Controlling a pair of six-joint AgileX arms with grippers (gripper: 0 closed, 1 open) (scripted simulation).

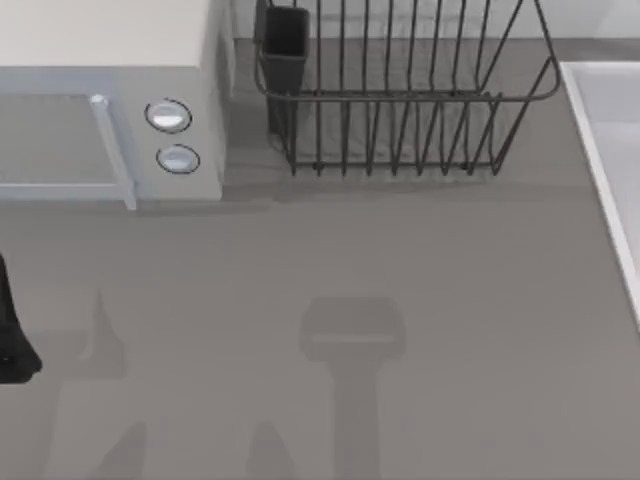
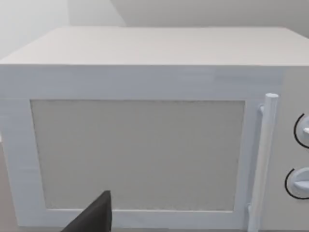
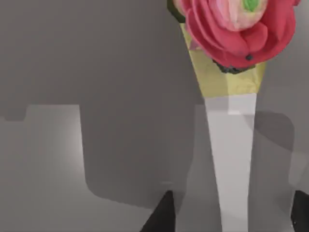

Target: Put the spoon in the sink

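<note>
The spoon (image 3: 232, 159) is seen in the right wrist view: a white handle that widens to a yellow part under a pink rose (image 3: 231, 29), over a grey shaded surface. I cannot tell if this surface is the counter or the sink floor. The right gripper (image 3: 231, 217) is spread, with one dark fingertip (image 3: 163, 215) on each side of the handle and a gap to both, so it does not pinch the spoon now. In the top view the sink (image 1: 598, 160) is at 3 o'clock, at the right edge of the table, with the rack (image 1: 400, 100) at 12 o'clock and the microwave (image 1: 110, 110) at about 10 o'clock. The left gripper (image 1: 12, 340) is parked at 9 o'clock facing the microwave; I cannot tell if it is spread or closed. I judge the step in hand is the grasp. To do it well, keep the handle centred between the fingertips, go low enough that the pads meet the flat sides, and close on the narrow white part, not on the rose. Then lift straight before moving toward 3 o'clock, passing clear of the raised rim.
</note>
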